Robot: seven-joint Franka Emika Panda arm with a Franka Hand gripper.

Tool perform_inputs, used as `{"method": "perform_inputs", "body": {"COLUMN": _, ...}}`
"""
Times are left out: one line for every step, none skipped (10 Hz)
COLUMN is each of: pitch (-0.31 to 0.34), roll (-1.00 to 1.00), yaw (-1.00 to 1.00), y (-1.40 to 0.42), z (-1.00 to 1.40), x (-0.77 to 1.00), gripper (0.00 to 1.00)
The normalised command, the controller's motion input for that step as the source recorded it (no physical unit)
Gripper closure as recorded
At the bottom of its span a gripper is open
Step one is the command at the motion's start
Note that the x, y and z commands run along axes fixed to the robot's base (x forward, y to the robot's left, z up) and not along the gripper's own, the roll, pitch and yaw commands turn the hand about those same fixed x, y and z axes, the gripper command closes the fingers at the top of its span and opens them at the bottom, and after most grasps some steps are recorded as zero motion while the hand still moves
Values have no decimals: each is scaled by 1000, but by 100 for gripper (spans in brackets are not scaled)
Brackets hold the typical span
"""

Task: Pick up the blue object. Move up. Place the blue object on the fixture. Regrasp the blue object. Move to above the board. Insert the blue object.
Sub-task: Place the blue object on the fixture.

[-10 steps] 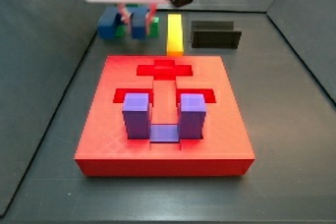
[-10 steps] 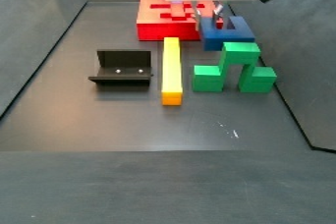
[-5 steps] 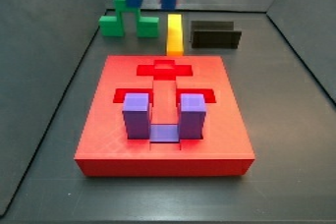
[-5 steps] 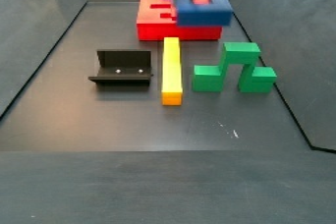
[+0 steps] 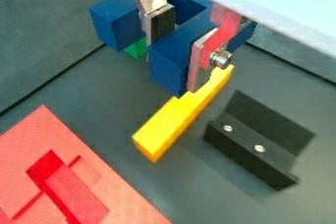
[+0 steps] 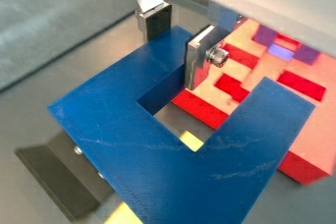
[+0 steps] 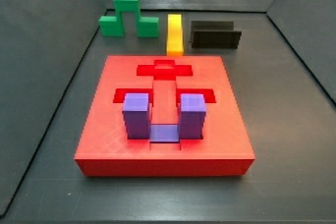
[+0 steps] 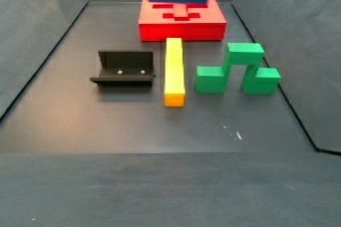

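You are in the move-up step: the gripper (image 5: 184, 39) has its fingers (image 6: 199, 55) clamped on one prong of the blue object (image 6: 184, 159), lifted high above the tabletop, so next carry it to the fixture (image 8: 124, 69).

Blue object (image 6: 184, 169): dark blue U-block, lifted off the floor, clamped in the gripper (image 5: 182, 37), one finger (image 6: 199, 56) in the gap between its prongs. Fixture (image 8: 123, 70): black, standing on the floor, nothing on it. Board (image 7: 164, 120): red slab lying flat, cross recess open.
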Motion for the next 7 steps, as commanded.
{"method": "perform_inputs", "body": {"pitch": 0, "roll": -457, "yaw": -89, "y": 0, "z": 149, "x": 1000, "gripper": 100}}
{"method": "perform_inputs", "body": {"pitch": -117, "roll": -571, "yaw": -180, "y": 149, "z": 60, "x": 1000, "gripper": 100}}
{"method": "perform_inputs", "body": {"pitch": -143, "roll": -580, "yaw": -140, "y": 271, "z": 0, "x": 994, "gripper": 100}}
{"method": "perform_inputs", "body": {"pitch": -231, "roll": -677, "yaw": -151, "y": 317, "z": 6, "x": 903, "gripper": 100}}
{"method": "perform_inputs", "body": {"pitch": -237, "roll": -671, "yaw": -151, "y": 314, "z": 14, "x": 909, "gripper": 100}}
{"method": "perform_inputs", "body": {"pitch": -60, "roll": -480, "yaw": -100, "y": 306, "z": 0, "x": 980, "gripper": 100}}
{"method": "perform_inputs", "body": {"pitch": 0, "roll": -266, "yaw": -97, "y": 149, "z": 0, "x": 737, "gripper": 100}}
